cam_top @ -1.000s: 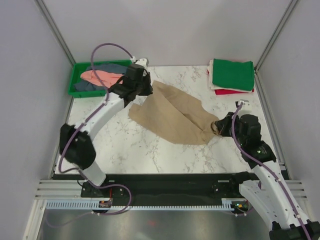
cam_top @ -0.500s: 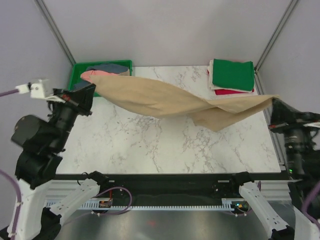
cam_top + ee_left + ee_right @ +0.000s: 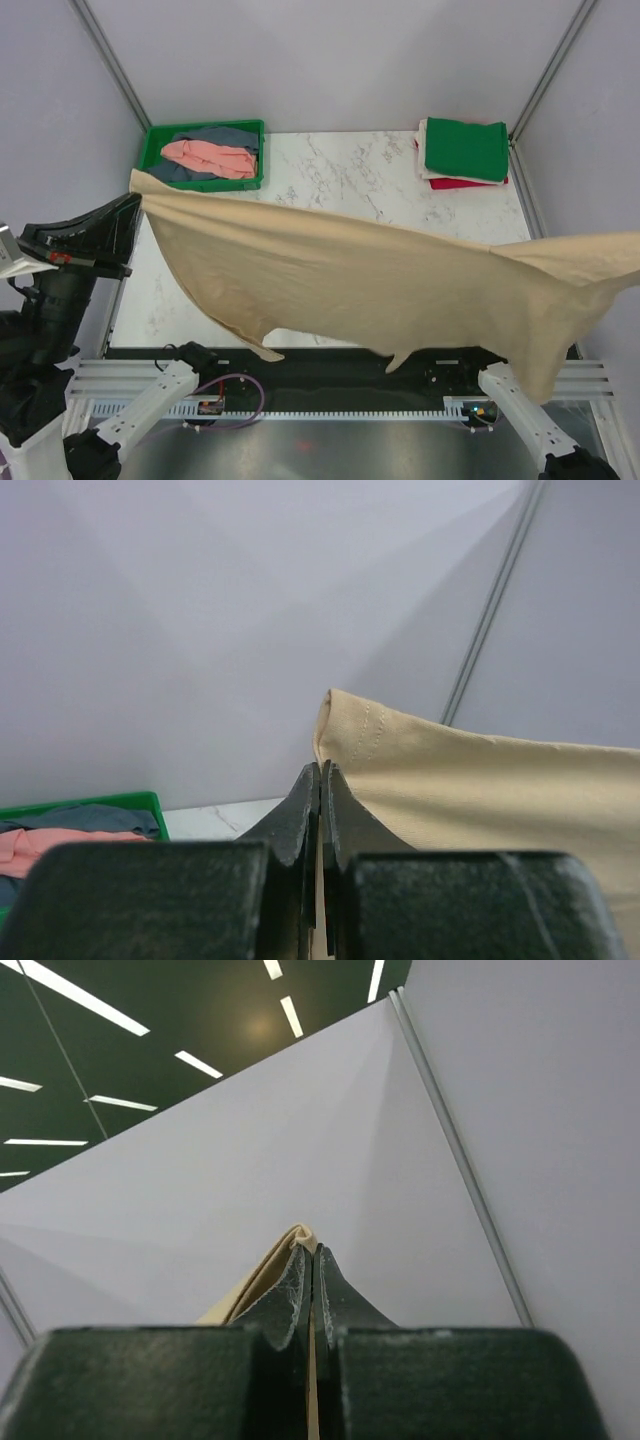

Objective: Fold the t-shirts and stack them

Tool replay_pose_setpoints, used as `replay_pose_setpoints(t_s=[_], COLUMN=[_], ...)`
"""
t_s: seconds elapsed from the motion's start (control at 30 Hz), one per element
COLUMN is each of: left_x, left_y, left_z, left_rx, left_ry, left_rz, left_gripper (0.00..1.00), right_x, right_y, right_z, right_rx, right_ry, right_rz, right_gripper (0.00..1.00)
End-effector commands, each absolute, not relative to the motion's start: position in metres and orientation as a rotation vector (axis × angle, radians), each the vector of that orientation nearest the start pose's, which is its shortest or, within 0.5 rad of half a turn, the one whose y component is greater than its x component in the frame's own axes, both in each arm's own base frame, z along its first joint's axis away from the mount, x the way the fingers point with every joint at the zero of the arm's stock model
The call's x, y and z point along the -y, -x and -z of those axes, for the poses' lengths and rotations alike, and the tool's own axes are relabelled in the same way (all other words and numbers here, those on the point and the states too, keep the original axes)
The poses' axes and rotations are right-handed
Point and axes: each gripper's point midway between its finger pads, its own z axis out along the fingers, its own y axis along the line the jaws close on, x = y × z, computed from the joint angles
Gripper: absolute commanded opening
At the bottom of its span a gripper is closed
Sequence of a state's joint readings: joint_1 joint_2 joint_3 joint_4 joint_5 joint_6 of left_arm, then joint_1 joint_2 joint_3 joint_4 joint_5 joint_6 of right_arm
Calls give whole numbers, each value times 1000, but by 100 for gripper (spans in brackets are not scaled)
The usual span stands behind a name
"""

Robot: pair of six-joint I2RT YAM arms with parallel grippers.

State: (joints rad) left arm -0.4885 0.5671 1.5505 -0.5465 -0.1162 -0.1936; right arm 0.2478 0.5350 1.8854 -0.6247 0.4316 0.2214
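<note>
Left end effector [image 3: 320, 772] and right end effector [image 3: 313, 1256] pinch tan t-shirt [image 3: 380, 290] edges.

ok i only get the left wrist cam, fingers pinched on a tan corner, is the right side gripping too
observer: yes, the right wrist view shows the right fingers shut on an edge of the tan t-shirt
operator: is it spread out or bunched
observer: spread wide; in the top view it hides the near half of the table
operator: anything folded already
observer: a folded dark green t-shirt lies on top of a red one at the table's far right corner
</note>
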Motion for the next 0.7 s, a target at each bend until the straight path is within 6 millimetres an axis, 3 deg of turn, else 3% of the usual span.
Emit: replay_pose_setpoints(t_s=[0.0, 0.03, 0.07, 0.1, 0.13, 0.2, 0.23, 0.27, 0.3, 0.33, 0.37, 0.4, 0.43, 0.47, 0.5, 0.53, 0.57, 0.6, 0.67], left_x=[56, 55, 43, 52, 53, 53, 56, 64, 40, 41, 39, 26, 20, 12, 0, 0, -4, -6, -6], left_y=[-164, -182, -201, -235, -249, -276, -295, -307, -320, -345, -354, -361, -368, -377, -377, -380, -376, -381, -375], left_z=[-561, -553, -529, -509, -493, -453, -430, -410, -378, -334, -303, -271, -246, -203, -185, -173, -159, -160, -162], left_rx=[-1242, -1306, -1427, -1535, -1597, -1720, -1789, -1861, -1966, -2106, -2202, -2306, -2380, -2503, -2547, -2566, -2588, -2546, -2520], left_ry=[-82, -45, 22, 26, 44, 77, 117, 111, 197, 231, 243, 287, 345, 403, 465, 491, 500, 499, 490], left_rz=[403, 360, 246, 171, 122, 42, 44, 113, 77, 75, 77, 43, 26, -24, -41, -24, -43, -47, -44], left_gripper=[2, 2, 2, 2, 2, 2, 2, 2, 2, 2, 2, 2, 2, 2, 3, 11, 22, 48, 65], right_x=[35, 21, 14, 7, -11, -28, -44, -53, -58, -68, -73, -79, -85, -95, -102, -105, -104, -104, -103], right_y=[-107, -154, -174, -201, -253, -304, -347, -373, -392, -424, -442, -469, -481, -496, -515, -526, -526, -529, -526], right_z=[-635, -628, -623, -613, -586, -551, -516, -487, -465, -416, -399, -356, -338, -325, -285, -291, -278, -269, -268], right_rx=[-1026, -1119, -1169, -1231, -1352, -1465, -1567, -1634, -1685, -1795, -1813, -1897, -1929, -1943, -2030, -2024, -2075, -2095, -2089], right_ry=[-310, -283, -270, -256, -222, -197, -168, -151, -145, -144, -149, -144, -141, -108, -85, -80, -75, -79, -104], right_rz=[-180, -156, -144, -125, -100, -89, -83, -76, -68, -54, -59, -43, -49, -79, -72, -83, -72, -66, -69], right_gripper=[0, 0, 0, 0, 0, 0, 0, 0, 0, 0, 0, 0, 0, 3, 18, 41, 68, 75, 83])
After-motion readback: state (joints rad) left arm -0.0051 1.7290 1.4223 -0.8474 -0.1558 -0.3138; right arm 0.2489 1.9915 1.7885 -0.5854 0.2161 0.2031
